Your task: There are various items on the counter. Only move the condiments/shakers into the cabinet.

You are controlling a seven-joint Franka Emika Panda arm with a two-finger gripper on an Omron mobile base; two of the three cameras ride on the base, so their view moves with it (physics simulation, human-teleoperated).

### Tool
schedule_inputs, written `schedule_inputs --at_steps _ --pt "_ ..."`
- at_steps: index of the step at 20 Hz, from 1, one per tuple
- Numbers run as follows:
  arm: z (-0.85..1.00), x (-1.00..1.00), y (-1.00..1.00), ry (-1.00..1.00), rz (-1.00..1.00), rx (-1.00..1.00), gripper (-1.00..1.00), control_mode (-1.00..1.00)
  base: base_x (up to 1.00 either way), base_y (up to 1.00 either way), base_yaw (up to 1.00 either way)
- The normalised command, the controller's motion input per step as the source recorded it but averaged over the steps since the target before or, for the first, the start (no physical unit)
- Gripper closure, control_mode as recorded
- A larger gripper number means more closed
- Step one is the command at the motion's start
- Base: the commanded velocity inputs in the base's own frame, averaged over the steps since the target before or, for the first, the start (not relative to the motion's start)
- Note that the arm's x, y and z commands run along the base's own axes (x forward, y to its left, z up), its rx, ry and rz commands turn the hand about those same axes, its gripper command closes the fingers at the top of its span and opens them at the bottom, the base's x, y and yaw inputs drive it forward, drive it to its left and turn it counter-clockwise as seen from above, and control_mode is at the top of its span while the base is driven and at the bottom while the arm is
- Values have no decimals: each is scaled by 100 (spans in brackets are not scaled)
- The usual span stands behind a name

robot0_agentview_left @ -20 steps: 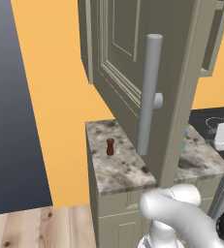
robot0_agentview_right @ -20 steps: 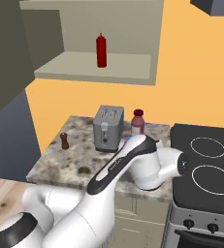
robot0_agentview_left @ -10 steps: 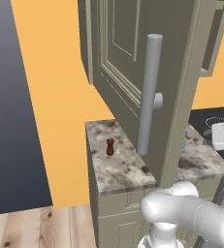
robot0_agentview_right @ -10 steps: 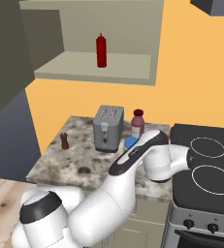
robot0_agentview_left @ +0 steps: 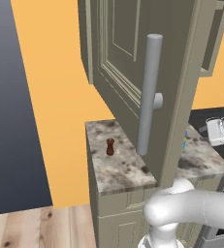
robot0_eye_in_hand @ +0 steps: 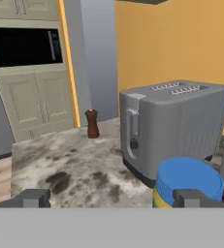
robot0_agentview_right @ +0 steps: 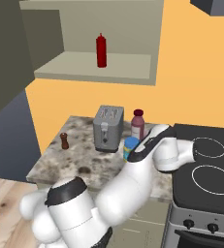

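Shaker: dark brown pepper shaker [robot0_eye_in_hand: 91, 123] stood upright on the worktop [robot0_eye_in_hand: 74, 169] near its far-left edge, well apart from the pincer [robot0_eye_in_hand: 112, 198].
Bearing: ahead and slightly left, toaster [robot0_eye_in_hand: 174, 123] to its right.
Pincer: spread wide, empty.
Right base view: showed open cabinet shelf [robot0_agentview_right: 91, 68] with red bottle [robot0_agentview_right: 101, 50].
Left base view: showed cabinet door [robot0_agentview_left: 133, 72] swung out.

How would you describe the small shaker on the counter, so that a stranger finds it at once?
Start at the speckled grey-brown granite counter and its grey metal toaster. Toward the open end stands a tiny reddish-brown turned wooden shaker, alone and upright. Only it has a knob top and narrow waist.
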Motion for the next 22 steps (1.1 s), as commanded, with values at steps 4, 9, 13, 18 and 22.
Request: schedule_inputs --at_steps 4,9,13,18,22 --pt "-21 41 0 0 3 0 -100 -100 0 0 0" --pt "-28 46 0 0 2 0 -100 -100 0 0 0" --pt "-26 46 0 0 2 0 -100 -100 0 0 0" --pt "-23 23 0 0 2 0 -100 -100 0 0 0" --pt "-10 0 0 1 3 0 -100 -100 0 0 0"
